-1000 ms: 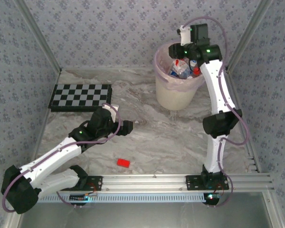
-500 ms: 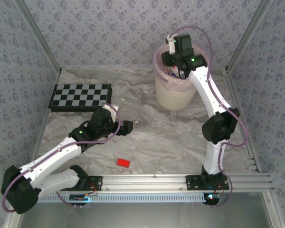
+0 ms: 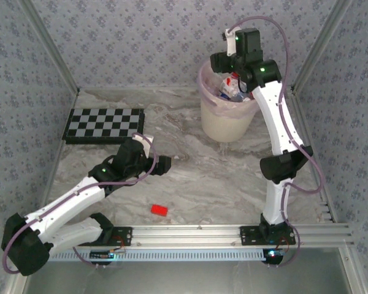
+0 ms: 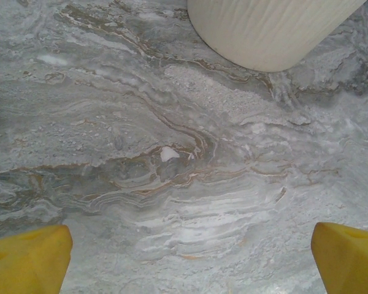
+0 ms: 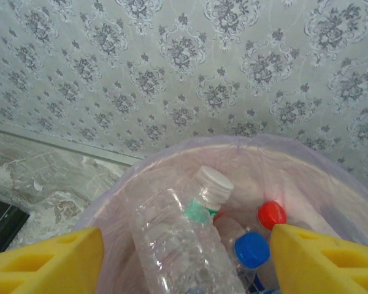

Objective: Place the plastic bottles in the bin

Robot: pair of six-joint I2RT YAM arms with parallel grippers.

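Over the last half second the right arm has swung slightly rightward and upward above the bin, and the left arm has stayed where it was. The tall round cream-white plastic bin (image 3: pixel 224 122), with a pale pink bag liner over its rim, stands at the far right of the grey marbled tabletop (image 3: pixel 221 177). Small clear plastic bottles (image 3: pixel 233 87) lie heaped inside it, showing red and blue; their label print is too small to read.

The right wrist view looks down into the bin. It shows a crumpled clear bottle with a white cap and green neck ring (image 5: pixel 190 239), with a red cap (image 5: pixel 271 215) and a blue cap (image 5: pixel 251 250) beside it. The yellow right fingers (image 5: pixel 49 263) are spread wide above the rim, with nothing held between them.

The top view shows a small flat red block (image 3: pixel 159 209) on the near tabletop and a black-and-white chequered board (image 3: pixel 104 124) at the far left. The left fingers (image 4: pixel 24 260) are also spread wide and empty, well above bare marble, with the bin's wall near ahead of them.
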